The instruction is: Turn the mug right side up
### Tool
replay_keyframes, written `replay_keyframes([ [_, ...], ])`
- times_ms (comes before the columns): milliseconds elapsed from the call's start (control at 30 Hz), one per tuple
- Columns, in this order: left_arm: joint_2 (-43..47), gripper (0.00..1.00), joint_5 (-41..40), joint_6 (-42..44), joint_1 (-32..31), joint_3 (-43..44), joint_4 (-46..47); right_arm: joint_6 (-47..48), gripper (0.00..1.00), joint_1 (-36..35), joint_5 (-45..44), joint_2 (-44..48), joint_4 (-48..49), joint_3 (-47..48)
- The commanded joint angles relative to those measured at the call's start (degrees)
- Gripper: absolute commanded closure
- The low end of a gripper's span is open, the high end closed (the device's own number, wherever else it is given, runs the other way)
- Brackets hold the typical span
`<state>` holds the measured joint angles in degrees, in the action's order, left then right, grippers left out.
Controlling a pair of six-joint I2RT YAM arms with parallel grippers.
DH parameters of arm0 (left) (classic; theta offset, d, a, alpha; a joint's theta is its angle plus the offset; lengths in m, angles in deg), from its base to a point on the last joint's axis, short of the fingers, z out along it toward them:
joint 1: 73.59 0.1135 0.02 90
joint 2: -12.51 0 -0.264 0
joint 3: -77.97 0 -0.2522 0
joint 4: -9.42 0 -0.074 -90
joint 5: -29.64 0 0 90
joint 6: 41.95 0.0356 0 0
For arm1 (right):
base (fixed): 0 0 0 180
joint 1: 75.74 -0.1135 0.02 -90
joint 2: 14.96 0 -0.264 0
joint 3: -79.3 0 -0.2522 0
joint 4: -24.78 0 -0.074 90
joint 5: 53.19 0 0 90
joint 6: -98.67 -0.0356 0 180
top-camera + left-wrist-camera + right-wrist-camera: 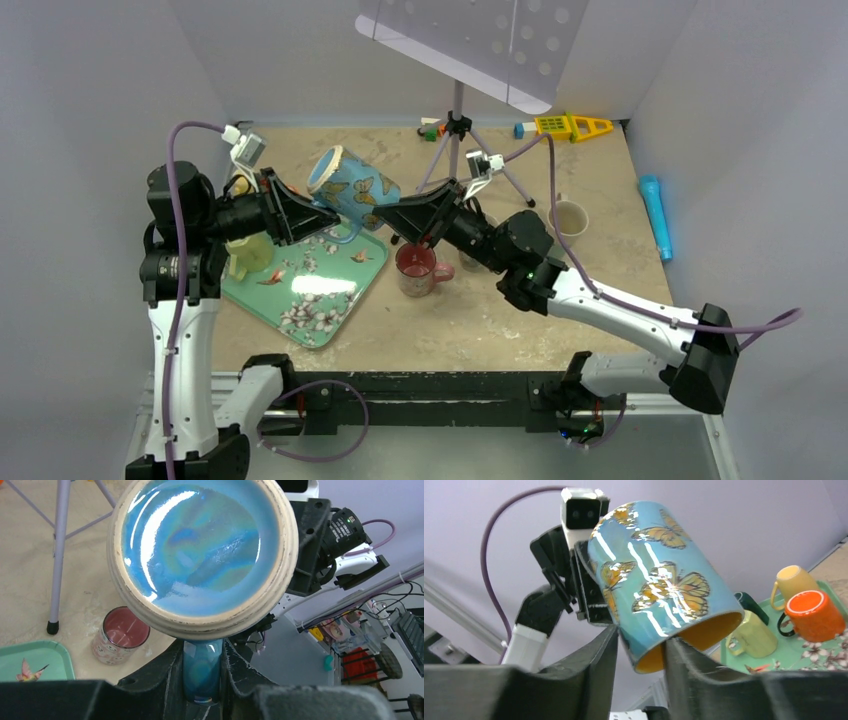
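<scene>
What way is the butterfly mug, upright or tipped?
Tipped. The butterfly mug hangs in the air, base high, mouth slanting down, held by its handle in the left gripper.

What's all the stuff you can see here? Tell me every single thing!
butterfly mug: one, blue with orange butterflies, held tilted in the air above the tray
tray: one, green with flowers, left side of the table
yellow mugs: two, yellow, on the tray
orange mug: one, orange, on the tray
dark mug: one, dark green, on the tray
pink mug: one, pink, upright on the table beside the tray
cream cup: one, cream, right side of the table
tube: one, blue, far right edge
toy: one, yellow, back edge
stand: one, purple legs, back middle
left gripper: one, black, shut on the butterfly mug's handle
right gripper: one, black, fingers on either side of the butterfly mug's rim
</scene>
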<state>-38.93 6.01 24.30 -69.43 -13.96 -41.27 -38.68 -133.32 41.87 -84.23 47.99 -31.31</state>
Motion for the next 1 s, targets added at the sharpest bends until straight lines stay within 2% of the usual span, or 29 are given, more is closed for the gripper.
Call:
replay_keyframes([
  [0,2.1,1.00,5.6,-1.0,-2.3,-1.5,6.3,0.8,0.73,-0.4,0.0,-0.5,11.2,4.1],
  [100,1.6,1.00,5.9,6.8,-2.3,-1.1,0.1,3.7,0.99,-0.4,-1.2,-0.9,8.2,6.3],
  [133,1.2,0.98,5.8,10.0,-2.3,-0.6,-2.8,4.8,1.00,-0.4,-2.4,-0.8,7.0,6.7],
  [167,0.8,0.88,5.6,12.9,-2.3,-0.1,-5.8,6.0,1.00,-0.3,-3.1,-0.3,5.4,6.9],
  [200,0.4,0.74,5.3,16.0,-2.3,0.4,-9.6,8.0,1.00,-0.3,-3.8,0.2,4.0,7.1],
  [300,-0.3,0.16,0.6,24.1,-2.3,1.8,-16.9,12.9,1.00,-0.3,-6.0,3.0,-2.3,7.4],
  [333,-0.5,0.03,-2.0,26.4,-2.2,2.1,-18.2,14.7,1.00,-0.2,-7.1,4.1,-5.7,7.9],
  [567,-0.9,0.00,-16.1,35.2,-2.2,0.2,-20.4,24.4,1.00,-0.2,-15.7,10.9,-32.2,13.4],
  [700,-1.4,0.00,-31.3,41.5,-2.2,-0.3,-22.2,26.6,1.00,-0.2,-21.1,10.5,-58.8,24.9],
  [833,-3.4,0.01,-50.0,48.2,-2.1,-3.6,-22.0,24.3,1.00,-0.3,-17.9,5.7,-84.1,36.6],
  [900,-4.4,0.03,-57.9,51.0,-2.1,-5.6,-21.7,23.2,1.00,-0.3,-14.5,3.6,-92.0,37.7],
  [967,-5.3,0.04,-62.6,52.8,-2.1,-7.3,-22.2,22.3,1.00,-0.4,-12.4,2.1,-96.6,35.5],
])
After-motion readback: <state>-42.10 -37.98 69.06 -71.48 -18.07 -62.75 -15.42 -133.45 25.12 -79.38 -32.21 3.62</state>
